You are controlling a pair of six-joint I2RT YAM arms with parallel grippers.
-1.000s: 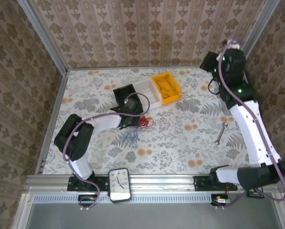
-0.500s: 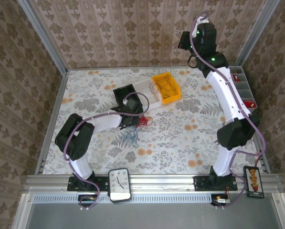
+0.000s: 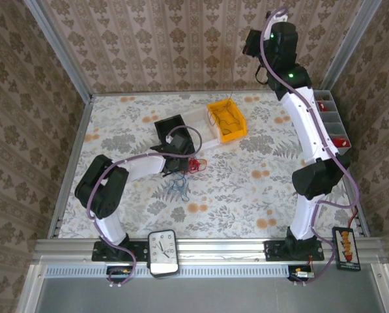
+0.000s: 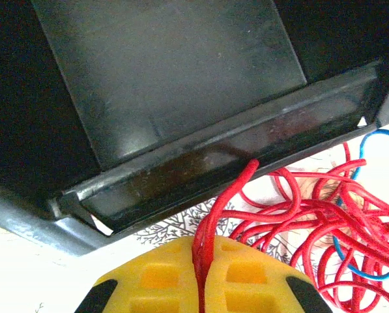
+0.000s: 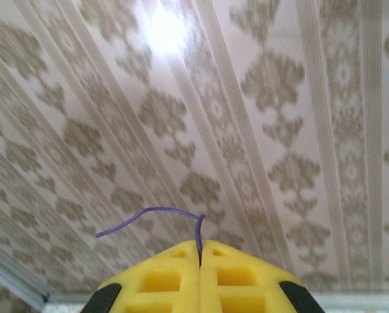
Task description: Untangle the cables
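The left gripper pinches a red cable just beside a black bin. A blue cable is mixed into the red loops.

- The floral surface carries a yellow bin, a white bin and a black bin in a row.
- Red cables and blue cables lie near the black bin.
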